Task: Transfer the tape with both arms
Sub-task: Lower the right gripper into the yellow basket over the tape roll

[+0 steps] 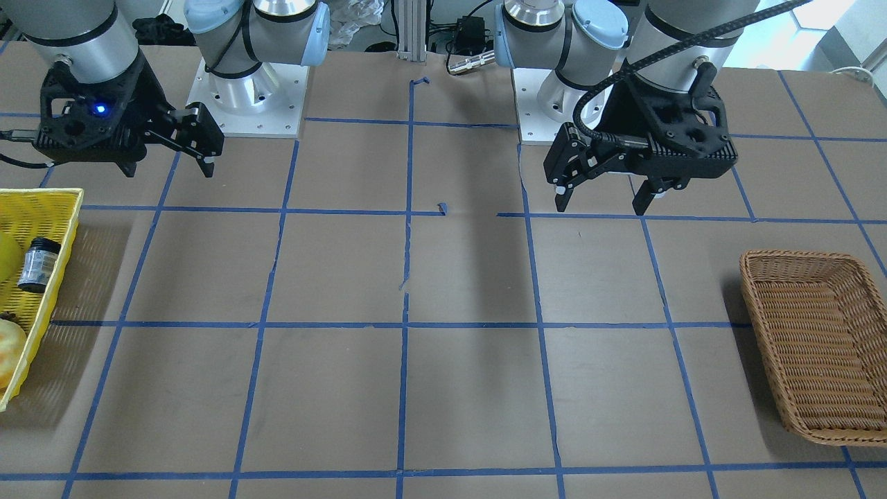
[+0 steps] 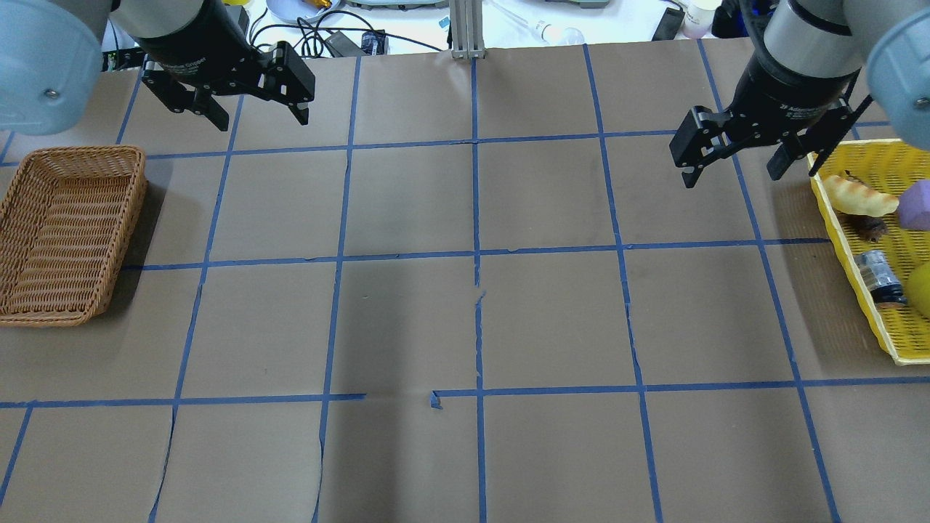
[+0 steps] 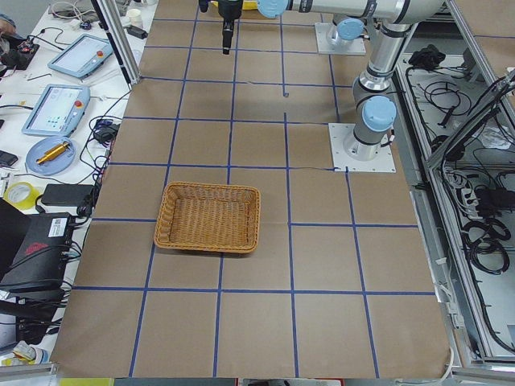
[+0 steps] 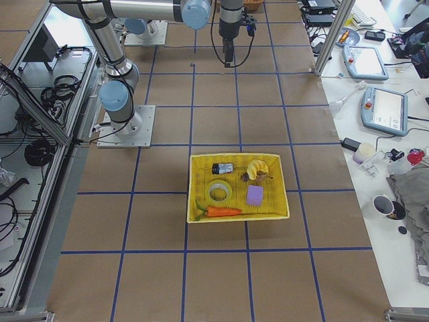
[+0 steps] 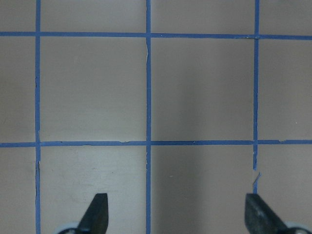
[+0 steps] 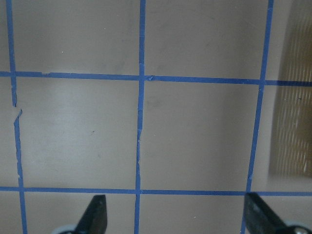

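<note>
The tape [image 4: 219, 192], a translucent yellow ring, lies in the yellow basket [image 4: 238, 157] and shows whole only in the exterior right view. It is partly in sight in the overhead and front views. My left gripper [image 2: 260, 120] hangs open and empty above the table's far left part; it also shows in the front view [image 1: 600, 206]. My right gripper [image 2: 732, 176] hangs open and empty just left of the yellow basket's [image 2: 846, 254] far end; it also shows in the front view [image 1: 168, 170]. Both wrist views show spread fingertips [image 5: 97, 214] [image 6: 97, 214] over bare brown table.
An empty wicker basket [image 2: 73, 150] stands at the table's left end. The yellow basket also holds a carrot [image 4: 221, 211], a purple block [image 4: 255, 194], a small dark bottle [image 2: 879, 276] and a bread-like piece [image 2: 861, 196]. Blue tape lines grid the brown table.
</note>
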### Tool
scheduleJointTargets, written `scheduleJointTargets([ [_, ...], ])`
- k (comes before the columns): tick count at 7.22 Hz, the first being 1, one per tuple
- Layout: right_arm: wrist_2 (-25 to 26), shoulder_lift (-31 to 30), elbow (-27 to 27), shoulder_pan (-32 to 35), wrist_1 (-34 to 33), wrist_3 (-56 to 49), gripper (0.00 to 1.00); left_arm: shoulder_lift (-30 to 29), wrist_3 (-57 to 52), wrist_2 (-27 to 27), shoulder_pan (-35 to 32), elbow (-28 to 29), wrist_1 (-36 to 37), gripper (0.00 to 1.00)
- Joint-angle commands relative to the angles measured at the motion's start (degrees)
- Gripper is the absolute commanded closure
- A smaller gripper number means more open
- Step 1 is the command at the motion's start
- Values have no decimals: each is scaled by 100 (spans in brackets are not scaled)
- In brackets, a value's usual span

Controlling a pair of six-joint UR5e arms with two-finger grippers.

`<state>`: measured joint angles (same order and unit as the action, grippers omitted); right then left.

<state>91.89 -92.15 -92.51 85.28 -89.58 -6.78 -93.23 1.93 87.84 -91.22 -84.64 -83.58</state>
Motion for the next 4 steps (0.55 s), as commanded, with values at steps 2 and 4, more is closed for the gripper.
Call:
scheduleJointTargets([
  [2, 537, 39, 14, -709, -382, -486, 0, 16, -26, -4, 7, 0, 0, 0],
  [4, 541, 302, -21, -2087, -812, -2389, 0, 16, -27, -4, 7, 0, 0, 0],
])
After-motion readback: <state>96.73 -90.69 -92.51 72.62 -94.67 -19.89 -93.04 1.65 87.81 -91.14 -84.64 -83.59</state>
